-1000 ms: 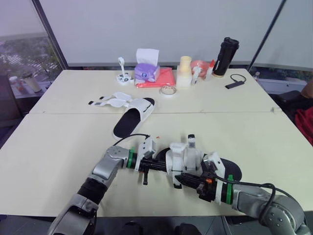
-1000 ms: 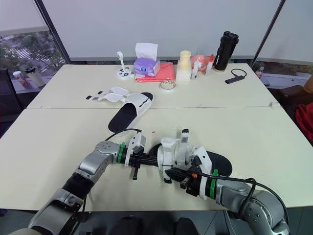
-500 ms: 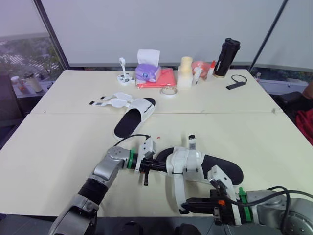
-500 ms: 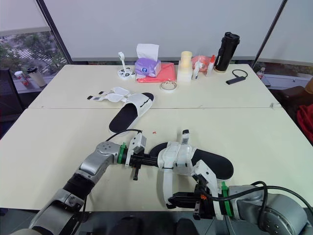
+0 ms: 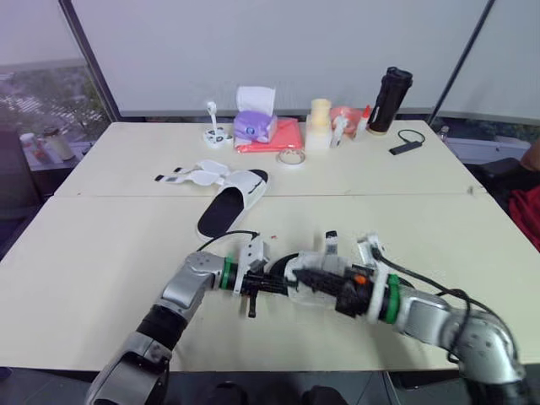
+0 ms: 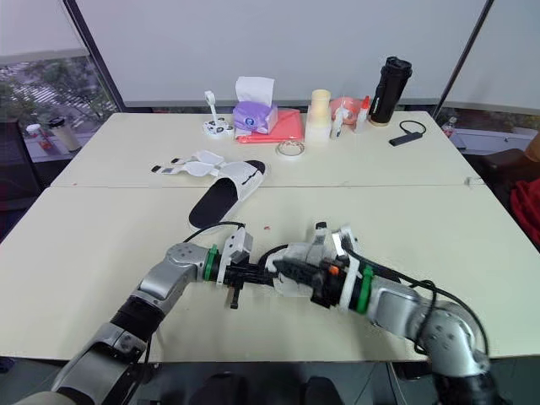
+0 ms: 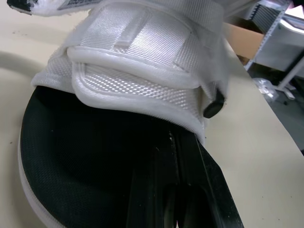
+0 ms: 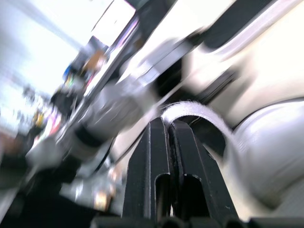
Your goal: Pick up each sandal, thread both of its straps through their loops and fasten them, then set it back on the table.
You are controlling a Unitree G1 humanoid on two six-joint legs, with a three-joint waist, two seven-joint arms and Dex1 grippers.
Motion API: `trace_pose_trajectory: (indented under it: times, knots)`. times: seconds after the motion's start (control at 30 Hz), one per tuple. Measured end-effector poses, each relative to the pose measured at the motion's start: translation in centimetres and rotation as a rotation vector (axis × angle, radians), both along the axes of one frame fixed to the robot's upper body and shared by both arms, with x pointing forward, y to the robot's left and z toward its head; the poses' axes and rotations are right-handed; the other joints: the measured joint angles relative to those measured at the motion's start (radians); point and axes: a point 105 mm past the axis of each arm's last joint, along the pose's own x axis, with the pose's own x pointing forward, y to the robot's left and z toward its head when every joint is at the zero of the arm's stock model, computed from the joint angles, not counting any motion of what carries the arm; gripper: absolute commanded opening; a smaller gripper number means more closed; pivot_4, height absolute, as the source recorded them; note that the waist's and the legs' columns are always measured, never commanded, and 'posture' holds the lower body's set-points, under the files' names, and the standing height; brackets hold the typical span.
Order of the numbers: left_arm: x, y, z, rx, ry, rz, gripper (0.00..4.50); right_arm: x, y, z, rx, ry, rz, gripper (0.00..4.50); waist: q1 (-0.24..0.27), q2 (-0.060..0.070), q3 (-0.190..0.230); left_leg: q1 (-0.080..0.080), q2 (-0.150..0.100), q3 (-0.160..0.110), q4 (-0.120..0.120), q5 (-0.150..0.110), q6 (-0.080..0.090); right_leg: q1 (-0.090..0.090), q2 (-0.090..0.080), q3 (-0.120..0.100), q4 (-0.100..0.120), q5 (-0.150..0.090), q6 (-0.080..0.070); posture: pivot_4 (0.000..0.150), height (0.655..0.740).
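The near sandal (image 7: pixel 142 71) lies on the table, long axis left-right, between the arms. The left gripper (image 5: pixel 272 285), fingers together, pins its toe end. The right gripper (image 8: pixel 166 124) reaches in from the right, seemingly pinched shut on a strap (image 8: pixel 190 108) above the upper.

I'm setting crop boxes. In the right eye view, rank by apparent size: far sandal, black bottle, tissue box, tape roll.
1. far sandal
2. black bottle and tissue box: about alike, not ranked
3. tape roll
The last three stand farther back, so true sizes may differ.
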Motion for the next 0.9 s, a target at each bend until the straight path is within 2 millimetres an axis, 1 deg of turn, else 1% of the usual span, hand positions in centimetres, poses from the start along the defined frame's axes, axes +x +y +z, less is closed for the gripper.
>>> trace_pose_trajectory:
  times: [0.03, 0.1, 0.17, 0.2, 0.23, 0.3, 0.33, 0.4, 0.47, 0.53, 0.6, 0.7, 0.8, 0.9]
  knots:
    - [0.0, 0.0, 0.0, 0.000, 0.000, 0.000, 0.00, 0.2, -0.1, -0.1, 0.009, 0.016, -0.020, 0.28, -0.001, 0.000, 0.000, 0.000, 0.000, 0.000, 0.000, 0.000, 0.000, 0.000, -0.001, 0.000, 0.000, 0.000, 0.000, 0.150, 0.7400]
    - [0.0, 0.1, 0.0, 0.002, 0.000, 0.001, 0.00, 0.4, -0.2, 0.0, 0.028, 0.026, -0.048, 0.91, -0.003, 0.000, 0.000, 0.000, 0.000, 0.001, 0.000, 0.000, 0.000, 0.000, -0.002, 0.000, 0.000, 0.000, 0.000, 0.150, 0.7400]
    - [0.0, 0.1, 0.0, 0.002, 0.000, 0.004, 0.00, 0.9, -0.6, 0.0, 0.051, 0.039, -0.090, 1.84, -0.003, 0.000, 0.000, 0.001, 0.000, 0.001, 0.000, 0.000, 0.000, 0.001, -0.002, 0.000, 0.000, 0.000, 0.000, 0.150, 0.7400]
    - [0.0, 0.1, 0.0, 0.002, 0.000, 0.004, 0.00, 1.1, -0.9, -0.1, 0.053, 0.047, -0.110, 2.45, -0.003, 0.000, -0.001, 0.001, 0.000, 0.001, 0.000, 0.000, 0.000, 0.001, -0.002, 0.001, 0.000, 0.000, 0.000, 0.150, 0.7400]
    - [0.0, 0.1, -0.1, 0.001, 0.000, 0.004, 0.00, 1.1, -0.9, -0.1, 0.059, 0.050, -0.117, 2.94, -0.003, 0.000, -0.001, 0.001, 0.000, 0.001, 0.000, 0.000, 0.000, 0.001, -0.002, 0.001, 0.000, 0.000, 0.000, 0.150, 0.7400]
    - [0.0, 0.1, -0.1, 0.001, 0.000, 0.004, 0.00, 1.2, -1.1, 0.4, 0.072, 0.034, -0.123, 3.99, -0.003, 0.001, -0.001, 0.001, 0.000, 0.001, 0.000, 0.000, 0.000, 0.001, -0.002, 0.001, 0.000, 0.000, 0.000, 0.150, 0.7400]
    - [0.0, 0.1, -0.1, 0.001, 0.000, 0.006, 0.00, 1.4, -1.3, 0.8, 0.072, 0.017, -0.127, 4.44, -0.003, 0.001, -0.001, 0.001, 0.000, 0.001, 0.000, 0.000, 0.000, 0.001, -0.002, 0.001, 0.000, 0.000, 0.000, 0.150, 0.7400]
    - [0.0, 0.0, -0.1, 0.000, 0.000, 0.006, 0.00, 1.6, -1.9, 1.6, 0.019, -0.039, -0.116, 4.44, -0.003, 0.001, -0.001, 0.001, 0.000, 0.001, 0.000, 0.000, 0.000, 0.001, -0.002, 0.001, 0.000, 0.000, 0.000, 0.150, 0.7400]
    - [0.0, 0.1, -0.1, 0.000, 0.000, 0.006, 0.00, 1.9, -2.7, 2.6, -0.078, -0.121, -0.101, 4.44, -0.003, 0.002, -0.001, 0.001, 0.000, 0.001, 0.000, 0.000, 0.000, 0.001, -0.002, 0.001, 0.000, 0.000, 0.000, 0.150, 0.7400]
    - [0.0, 0.2, -0.1, 0.002, -0.001, 0.006, 0.00, 2.7, -2.8, 4.6, -0.119, -0.221, -0.090, 4.44, -0.003, 0.002, -0.001, 0.002, 0.000, 0.001, 0.000, 0.000, 0.000, 0.001, -0.002, 0.000, 0.000, 0.000, 0.000, 0.150, 0.7400]
    - [0.0, 0.0, -0.1, 0.000, 0.000, 0.004, 0.00, 3.0, -2.5, 5.5, -0.137, -0.274, -0.082, 4.44, 0.000, 0.002, -0.001, 0.002, 0.000, 0.000, -0.001, 0.000, 0.000, 0.001, -0.001, 0.000, 0.000, 0.000, 0.000, 0.150, 0.7400]
    - [0.0, -0.1, 0.0, -0.002, -0.001, -0.002, 0.00, 3.2, -2.2, 4.9, -0.212, -0.301, -0.057, 4.44, 0.000, 0.002, -0.001, 0.001, -0.001, 0.000, 0.000, 0.000, 0.000, 0.001, -0.001, -0.001, 0.000, 0.000, 0.000, 0.150, 0.7400]
    - [0.0, -0.1, 0.0, -0.003, 0.001, 0.001, 0.00, 4.0, -1.9, 4.6, -0.293, -0.356, -0.042, 4.44, -0.002, 0.002, -0.001, 0.001, -0.002, 0.001, 0.000, 0.000, 0.000, 0.001, -0.002, 0.000, 0.000, 0.000, 0.000, 0.150, 0.7400]
    - [0.0, -0.1, -0.1, -0.003, 0.002, 0.004, 0.00, 5.4, -1.5, 3.1, -0.437, -0.392, 0.025, 4.44, -0.002, 0.002, -0.001, 0.002, -0.002, 0.001, 0.001, 0.000, 0.000, 0.001, -0.002, 0.000, 0.000, 0.000, 0.000, 0.150, 0.7400]
